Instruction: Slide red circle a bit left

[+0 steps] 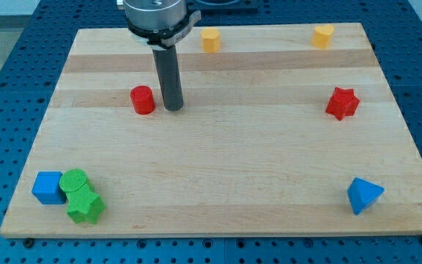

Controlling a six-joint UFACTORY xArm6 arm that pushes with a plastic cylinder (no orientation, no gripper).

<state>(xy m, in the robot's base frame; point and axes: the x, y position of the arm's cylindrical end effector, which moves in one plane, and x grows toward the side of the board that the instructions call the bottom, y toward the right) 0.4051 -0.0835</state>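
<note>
- Single view only, so no overlap to report.
- Camera sits above and off the board's (218,213) near long edge, looking down at a slant toward the far edge.
- Far edge appears narrower than the near one; side edges converge upward.
- Mid-range: whole board fits, blue perforated table (6,44) shows on all sides.
- Arm's mount (156,15) is cropped at the view's top.

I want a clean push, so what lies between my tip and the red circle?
Nothing: in the camera view only a narrow strip of bare board separates my tip from the red circle, which sits just to its left.
</note>
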